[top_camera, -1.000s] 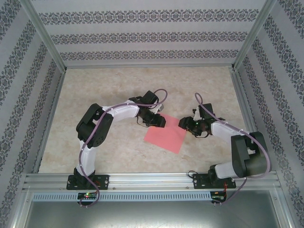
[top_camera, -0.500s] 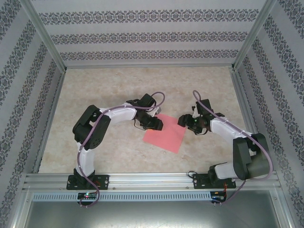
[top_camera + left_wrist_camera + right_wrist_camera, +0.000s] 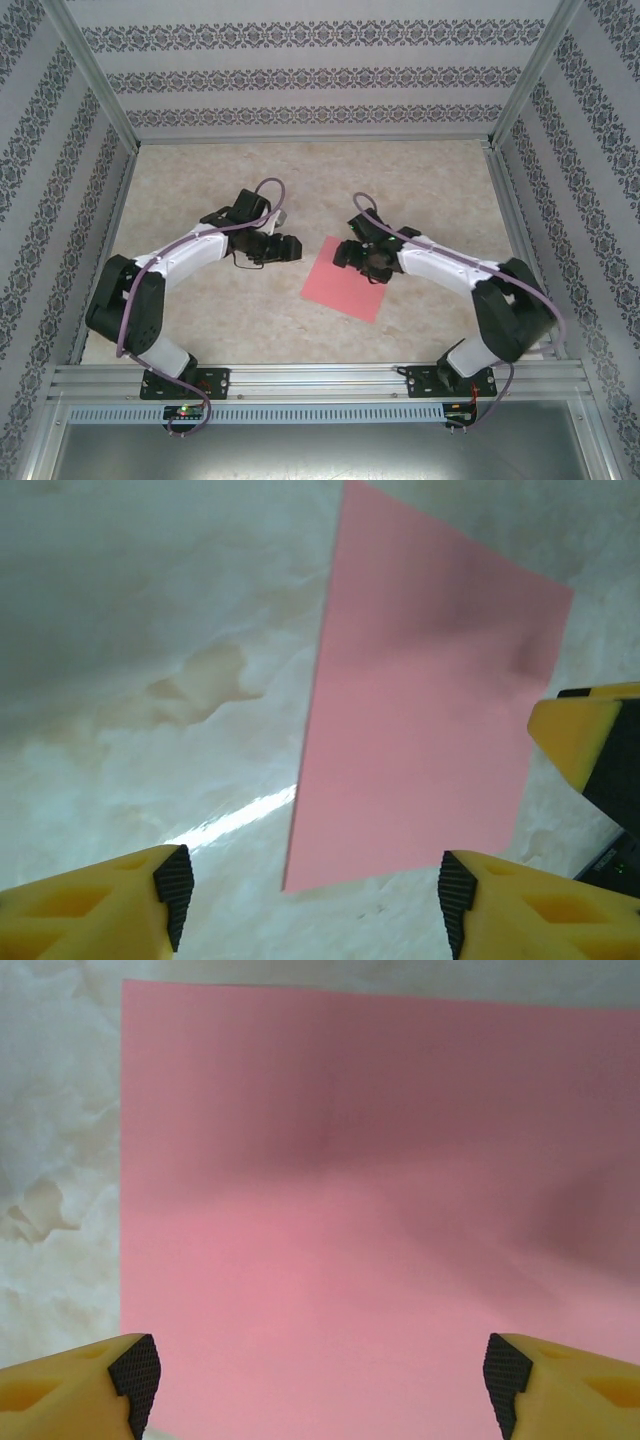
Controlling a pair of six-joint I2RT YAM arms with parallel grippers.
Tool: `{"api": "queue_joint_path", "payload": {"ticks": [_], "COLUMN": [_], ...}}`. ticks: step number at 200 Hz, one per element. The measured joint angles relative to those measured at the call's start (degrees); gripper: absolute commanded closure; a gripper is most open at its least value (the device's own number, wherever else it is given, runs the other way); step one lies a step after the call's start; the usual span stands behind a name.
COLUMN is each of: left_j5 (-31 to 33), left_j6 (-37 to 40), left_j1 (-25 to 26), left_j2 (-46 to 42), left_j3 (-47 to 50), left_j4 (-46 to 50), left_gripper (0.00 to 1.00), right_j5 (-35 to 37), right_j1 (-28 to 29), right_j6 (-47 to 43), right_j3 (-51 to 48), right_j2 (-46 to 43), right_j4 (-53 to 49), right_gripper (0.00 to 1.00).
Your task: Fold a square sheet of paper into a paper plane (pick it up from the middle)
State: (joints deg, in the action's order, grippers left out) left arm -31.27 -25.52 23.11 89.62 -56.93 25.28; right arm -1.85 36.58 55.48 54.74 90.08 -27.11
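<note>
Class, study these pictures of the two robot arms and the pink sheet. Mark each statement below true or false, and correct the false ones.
1. The square sheet of paper lies unfolded on the table. True.
2. The left gripper is clamped on the sheet. False: it is open and empty, off to the sheet's left.
3. The right gripper hangs open over the sheet. True.
4. The sheet is blue. False: it is salmon pink.

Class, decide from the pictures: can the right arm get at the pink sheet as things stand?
Probably yes. The right end effector hangs open directly over the pink sheet, which lies flat with nothing on it. The left end effector sits beside its edge, clear of the path.
</note>
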Motion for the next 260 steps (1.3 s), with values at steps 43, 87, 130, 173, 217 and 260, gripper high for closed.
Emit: {"api": "queue_joint_path", "payload": {"ticks": [43,87,130,173,217,260], "left_j5": [-1.1,-2.1,-3.0,-3.2,-4.2,-4.7], "left_j6": [0.0,0.0,0.0,0.0,0.0,0.0], "left_j1": [-3.0,-3.7,-3.7,-3.7,-3.7,-3.7], "left_j2": [-3.7,-4.1,-4.1,-4.1,-4.1,-4.1], "left_j3": [4.8,6.6,6.6,6.6,6.6,6.6], "left_j4": [-0.1,-0.5,-1.4,-1.7,-1.8,-1.9], "left_gripper": [0.24,0.24,0.24,0.24,0.24,0.24], "right_j5": [4.9,8.1,9.1,10.0,10.7,11.5], "right_j1": [4.3,4.9,5.2,5.4,5.7,6.1], "right_j6": [5.2,8.5,9.6,9.9,9.9,8.2], "right_j3": [7.3,9.3,11.7,13.7,14.7,16.5], "right_j2": [9.1,12.3,16.3,18.1,19.2,20.3], "right_j4": [-5.2,-9.0,-10.4,-12.1,-12.3,-13.4], "right_gripper": [0.11,0.12,0.14,0.18,0.23,0.3]}}
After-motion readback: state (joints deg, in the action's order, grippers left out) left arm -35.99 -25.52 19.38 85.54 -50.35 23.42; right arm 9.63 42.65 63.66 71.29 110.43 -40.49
